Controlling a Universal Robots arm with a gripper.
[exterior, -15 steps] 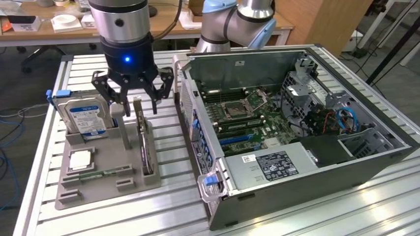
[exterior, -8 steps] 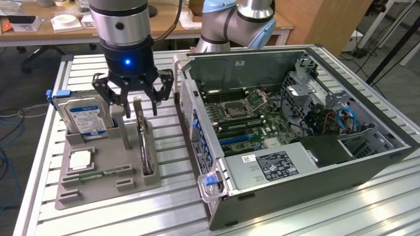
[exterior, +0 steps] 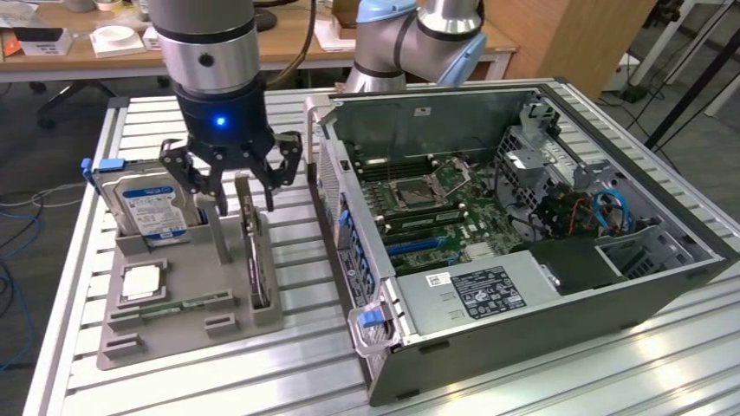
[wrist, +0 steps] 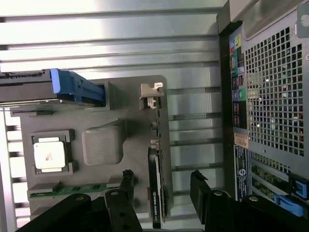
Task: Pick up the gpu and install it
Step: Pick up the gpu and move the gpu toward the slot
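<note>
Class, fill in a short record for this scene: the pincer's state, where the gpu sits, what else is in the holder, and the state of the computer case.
pincer: open, one finger each side of the gpu, not gripping
gpu position: on edge in the grey holder, not installed
also in holder: hard drive upright; processor chip flat; memory stick on its long edge
computer case: side open, motherboard exposed, at the exterior view's right of the holder
</note>
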